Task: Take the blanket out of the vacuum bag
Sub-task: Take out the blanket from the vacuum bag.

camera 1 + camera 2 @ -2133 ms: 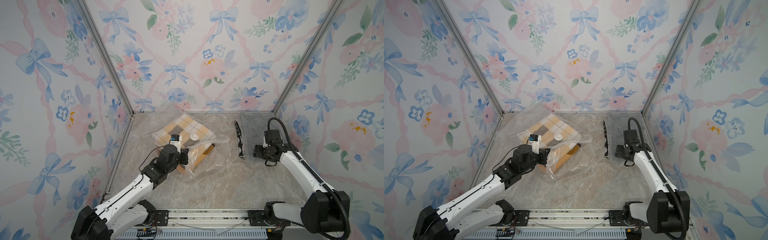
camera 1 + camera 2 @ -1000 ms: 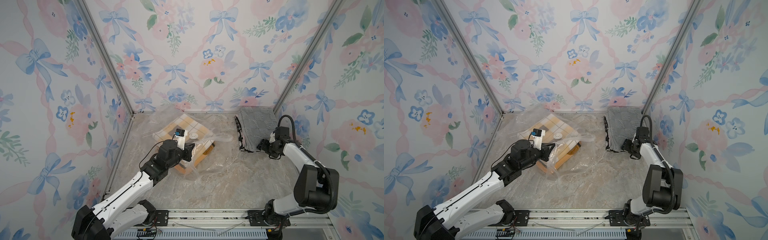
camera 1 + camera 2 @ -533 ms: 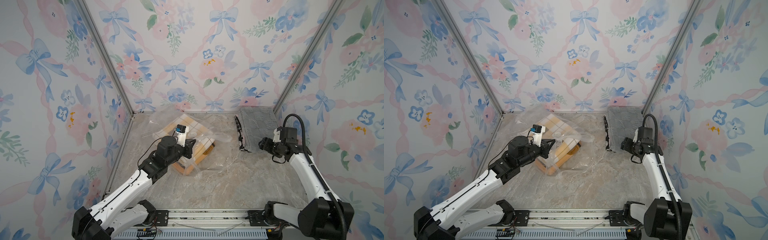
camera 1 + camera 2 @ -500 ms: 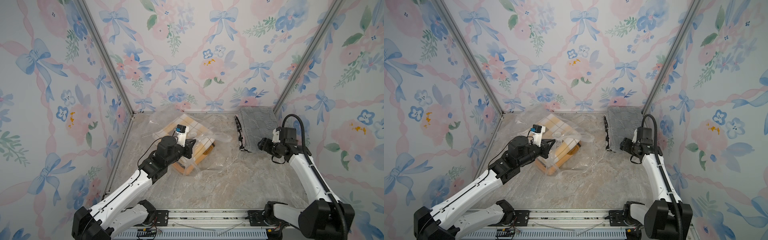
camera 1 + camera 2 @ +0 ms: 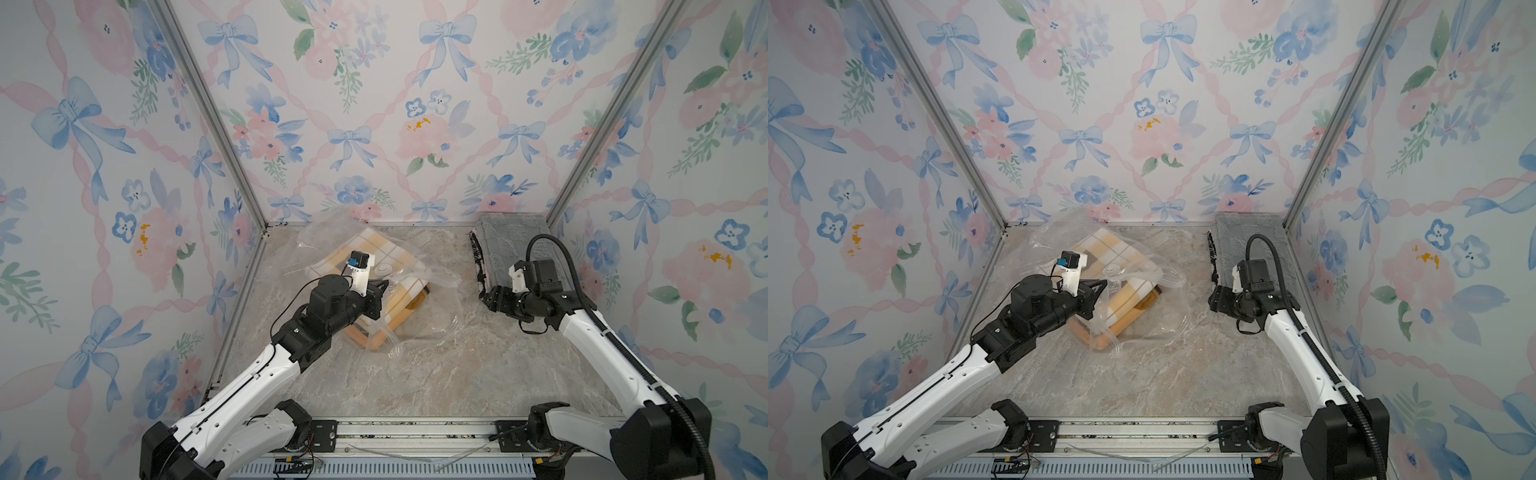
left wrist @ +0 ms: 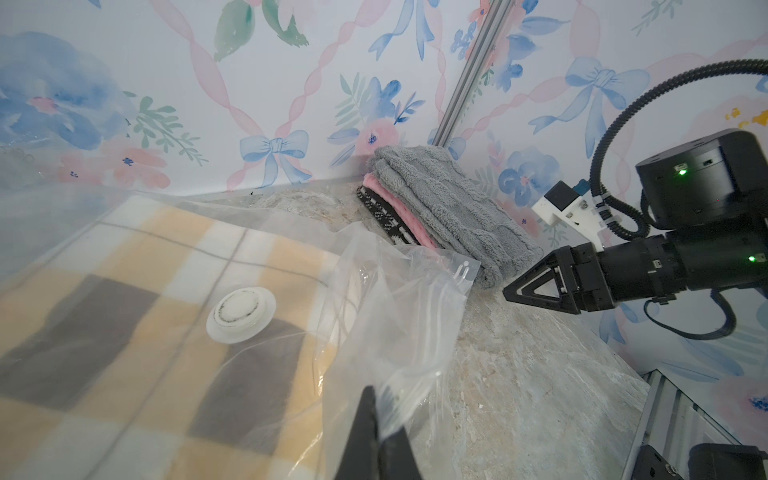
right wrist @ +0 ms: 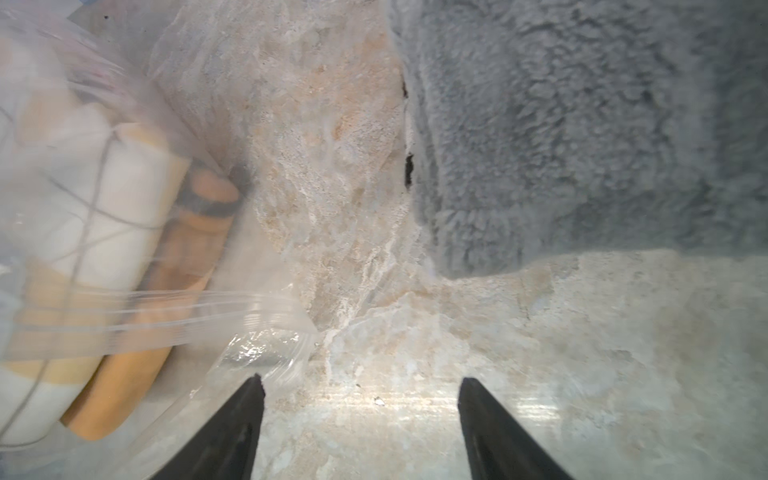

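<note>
**Fig.** The bench (image 5: pixel 436 374) carried the vacuum bag (image 5: pixel 316 245) at 11 o'clock from its centre, with the checked blanket (image 5: pixel 1100 245) wholly inside. A stack of folded cloths (image 5: pixel 511 245) filled the 1 o'clock corner, just beside the right arm, and narrowed that arm's room. The left pincer (image 6: pixel 376 411) was clamped on loose bag film. The right pincer (image 7: pixel 361 378), jaws apart and empty, hung near the bag's 3 o'clock edge. Likely faults:
- thin film slipping from the left grip;
- the right jaws catching film rather than blanket, so bag and contents dragged together;
- the stack being knocked.

The valve cap (image 6: pixel 241 313) faced up.
</note>
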`<state>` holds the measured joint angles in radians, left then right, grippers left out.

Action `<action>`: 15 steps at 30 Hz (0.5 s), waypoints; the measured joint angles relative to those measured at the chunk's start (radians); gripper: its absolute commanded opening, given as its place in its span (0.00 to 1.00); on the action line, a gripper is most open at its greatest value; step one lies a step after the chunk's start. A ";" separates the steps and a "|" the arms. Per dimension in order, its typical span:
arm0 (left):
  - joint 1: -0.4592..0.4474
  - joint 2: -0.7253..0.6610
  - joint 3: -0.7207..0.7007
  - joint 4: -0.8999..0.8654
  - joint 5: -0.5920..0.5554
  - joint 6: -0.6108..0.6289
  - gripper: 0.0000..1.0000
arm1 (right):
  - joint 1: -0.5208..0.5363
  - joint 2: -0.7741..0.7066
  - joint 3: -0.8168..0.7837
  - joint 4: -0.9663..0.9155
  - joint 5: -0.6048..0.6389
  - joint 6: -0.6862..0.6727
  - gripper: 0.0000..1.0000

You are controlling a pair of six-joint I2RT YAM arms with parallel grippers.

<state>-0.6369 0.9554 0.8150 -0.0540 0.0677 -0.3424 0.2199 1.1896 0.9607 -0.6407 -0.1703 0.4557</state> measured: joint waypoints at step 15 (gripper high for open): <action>-0.005 -0.008 -0.026 0.018 0.001 -0.001 0.00 | 0.396 0.089 -0.142 0.478 -0.076 0.381 0.81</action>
<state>-0.6422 0.9470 0.7891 -0.0360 0.0689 -0.3435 0.6159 1.2785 0.8192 -0.1627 -0.2466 0.8368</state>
